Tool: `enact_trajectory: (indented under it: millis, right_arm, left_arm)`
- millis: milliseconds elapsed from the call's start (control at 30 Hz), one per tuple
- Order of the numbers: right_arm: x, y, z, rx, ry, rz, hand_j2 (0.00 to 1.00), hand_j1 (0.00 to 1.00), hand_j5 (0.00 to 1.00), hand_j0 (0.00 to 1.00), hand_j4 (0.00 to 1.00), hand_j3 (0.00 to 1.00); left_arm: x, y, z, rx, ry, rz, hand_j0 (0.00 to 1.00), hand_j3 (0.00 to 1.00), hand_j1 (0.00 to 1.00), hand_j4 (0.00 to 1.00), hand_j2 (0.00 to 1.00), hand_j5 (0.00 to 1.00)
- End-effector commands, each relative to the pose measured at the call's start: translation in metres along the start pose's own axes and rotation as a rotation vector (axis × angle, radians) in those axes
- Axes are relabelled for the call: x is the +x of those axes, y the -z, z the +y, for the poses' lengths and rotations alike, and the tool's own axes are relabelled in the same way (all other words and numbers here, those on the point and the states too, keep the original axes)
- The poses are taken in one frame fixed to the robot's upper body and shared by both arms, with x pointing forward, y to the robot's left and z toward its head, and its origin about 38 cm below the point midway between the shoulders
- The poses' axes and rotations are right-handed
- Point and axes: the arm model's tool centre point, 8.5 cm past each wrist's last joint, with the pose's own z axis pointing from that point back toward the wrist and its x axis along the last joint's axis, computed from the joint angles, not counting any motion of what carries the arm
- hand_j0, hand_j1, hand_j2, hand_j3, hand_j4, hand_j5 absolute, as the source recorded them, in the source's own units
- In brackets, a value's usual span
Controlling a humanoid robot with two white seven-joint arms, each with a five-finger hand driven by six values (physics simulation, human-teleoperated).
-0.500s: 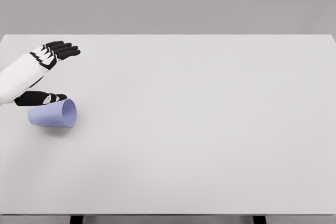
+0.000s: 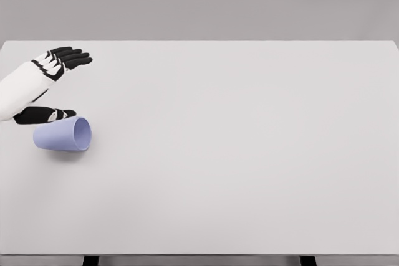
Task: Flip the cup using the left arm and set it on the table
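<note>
A pale blue cup [image 2: 62,135] lies on its side near the left of the white table [image 2: 237,141], with its open mouth facing right. My left hand [image 2: 62,85] hovers just behind and above it, open, with the fingers [image 2: 68,58] stretched out to the right and the thumb [image 2: 47,115] close over the cup's upper side. Whether the thumb touches the cup I cannot tell. Nothing is held. The right arm is out of sight.
The table's far edge [image 2: 199,42] runs behind the hand, against a plain grey wall. The near edge [image 2: 199,255] crosses the bottom of the view, with two dark legs below it.
My left hand has drawn back slightly to the left and a little up. The cup has not moved.
</note>
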Motion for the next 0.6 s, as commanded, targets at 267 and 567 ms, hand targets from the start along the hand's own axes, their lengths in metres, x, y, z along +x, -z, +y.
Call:
enact_trajectory:
  millis: [267,567]
  right_arm:
    - [0.000,0.000,0.000,0.000,0.000,0.000,1.00,1.00,1.00,1.00,1.00,1.00]
    - [0.000,0.000,0.000,0.000,0.000,0.000,1.00,1.00,1.00,1.00,1.00,1.00]
  left_arm:
    - [0.004,-0.002,0.078,-0.371,-0.157,-0.028,1.00,1.00,1.00,1.00,1.00,1.00]
    - [-0.028,0.042,0.041,-0.313,-0.543,0.386,1.00,1.00,1.00,1.00,1.00,1.00]
